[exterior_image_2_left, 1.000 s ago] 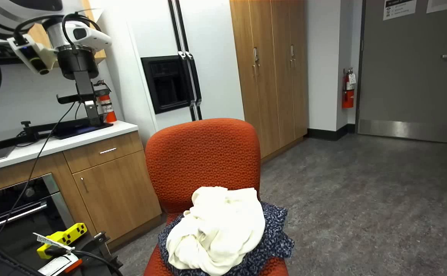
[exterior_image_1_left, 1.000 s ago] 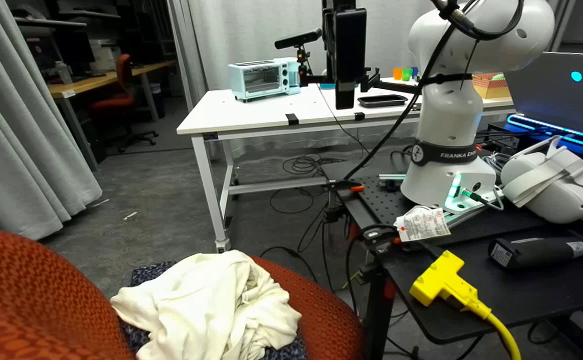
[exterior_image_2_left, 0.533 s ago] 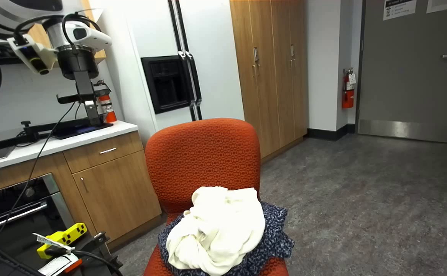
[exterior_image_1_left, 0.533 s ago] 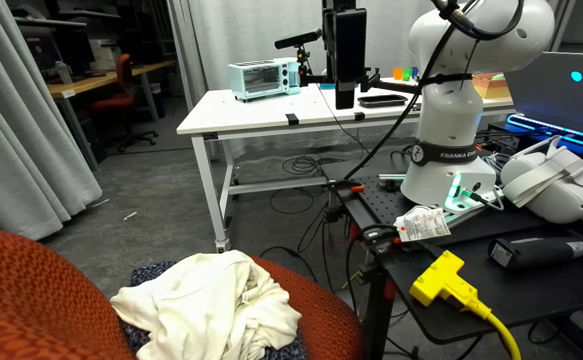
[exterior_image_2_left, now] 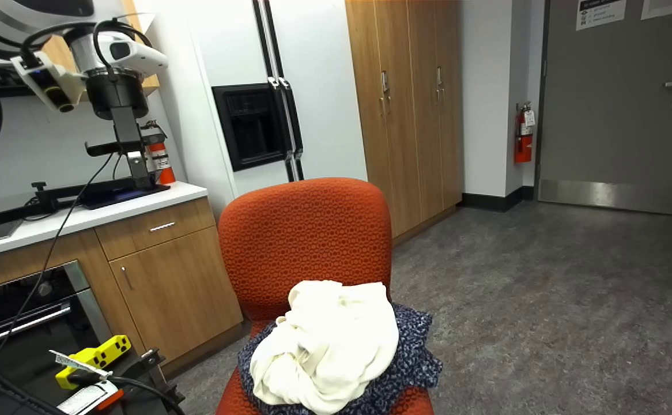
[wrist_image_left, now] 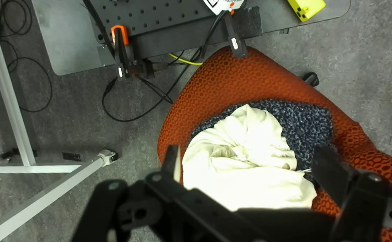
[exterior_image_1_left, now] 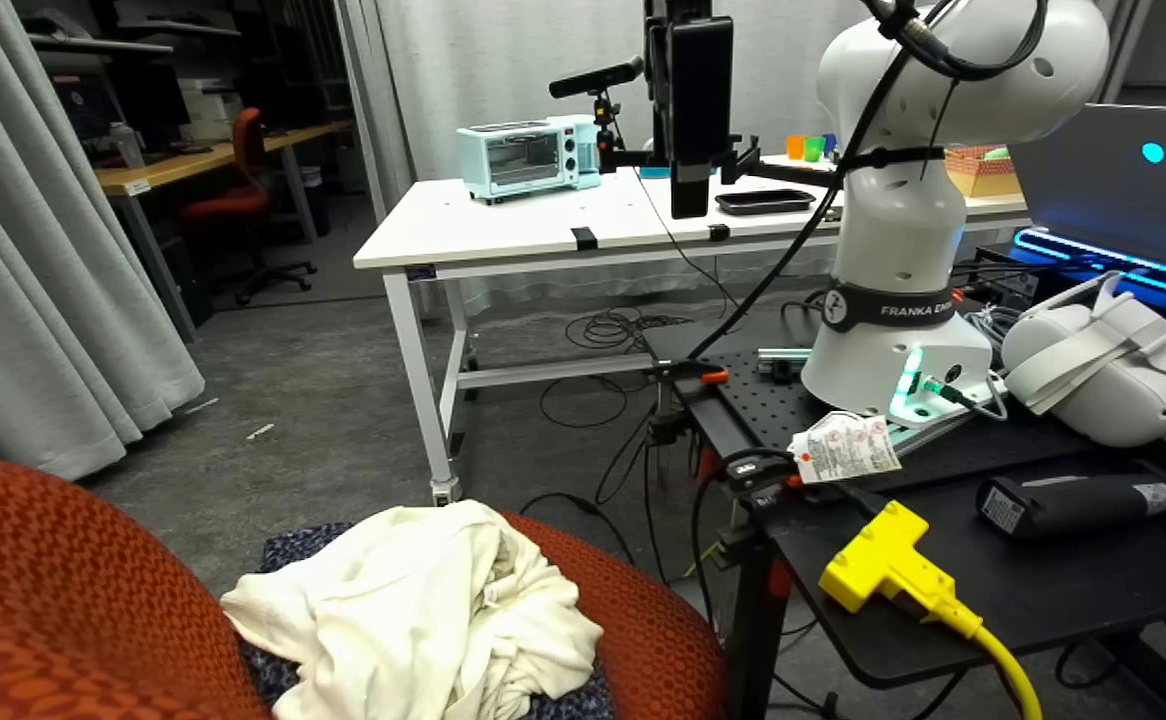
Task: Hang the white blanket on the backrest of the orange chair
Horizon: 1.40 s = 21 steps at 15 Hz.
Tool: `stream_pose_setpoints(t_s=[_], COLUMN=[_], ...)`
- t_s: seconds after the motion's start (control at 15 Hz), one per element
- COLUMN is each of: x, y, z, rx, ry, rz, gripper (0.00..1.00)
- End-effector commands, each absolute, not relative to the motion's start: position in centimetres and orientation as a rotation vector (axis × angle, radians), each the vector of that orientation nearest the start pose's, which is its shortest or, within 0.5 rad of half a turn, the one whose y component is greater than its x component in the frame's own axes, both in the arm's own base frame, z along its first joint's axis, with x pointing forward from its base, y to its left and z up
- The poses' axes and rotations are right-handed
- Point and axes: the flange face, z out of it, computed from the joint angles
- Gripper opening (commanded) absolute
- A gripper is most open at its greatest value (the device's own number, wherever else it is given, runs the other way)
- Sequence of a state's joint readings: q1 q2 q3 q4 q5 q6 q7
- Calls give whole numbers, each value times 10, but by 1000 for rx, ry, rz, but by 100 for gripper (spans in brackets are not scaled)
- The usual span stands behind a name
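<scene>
The white blanket (exterior_image_1_left: 423,610) lies in a crumpled heap on the seat of the orange chair (exterior_image_1_left: 643,630), on top of a dark blue-grey speckled layer (exterior_image_2_left: 416,346). The blanket also shows in an exterior view (exterior_image_2_left: 330,346) and in the wrist view (wrist_image_left: 246,134). The backrest (exterior_image_2_left: 307,242) stands upright and bare behind the heap. My gripper (wrist_image_left: 248,153) is open, its fingers wide apart and nothing between them. It hangs high above the chair, pointing down, with the blanket below it. In an exterior view the gripper (exterior_image_1_left: 688,195) shows edge-on, well above the blanket.
A black table (exterior_image_1_left: 943,560) carrying the robot base, a yellow power outlet (exterior_image_1_left: 883,560) and a headset (exterior_image_1_left: 1103,370) stands beside the chair. Clamps (wrist_image_left: 238,43) jut from its edge close to the seat. A white table (exterior_image_1_left: 503,225) with a toaster oven (exterior_image_1_left: 528,158) stands behind.
</scene>
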<state>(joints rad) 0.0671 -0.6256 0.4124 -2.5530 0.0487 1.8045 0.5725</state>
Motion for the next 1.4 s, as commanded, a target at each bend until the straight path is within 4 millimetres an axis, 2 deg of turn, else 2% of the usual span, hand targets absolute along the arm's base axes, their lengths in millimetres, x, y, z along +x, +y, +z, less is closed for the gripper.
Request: stream_pose_setpoints(t_s=[0.0,0.53,0.87,1.33], x=[309,309,312,312], y=[167,170,170,170], z=[446,443,443,442], rx=[-3367,-3281,-3300,-3308], ry=[337,263,205,247], rz=[90,180,116,141], gripper=[100,100,100,100])
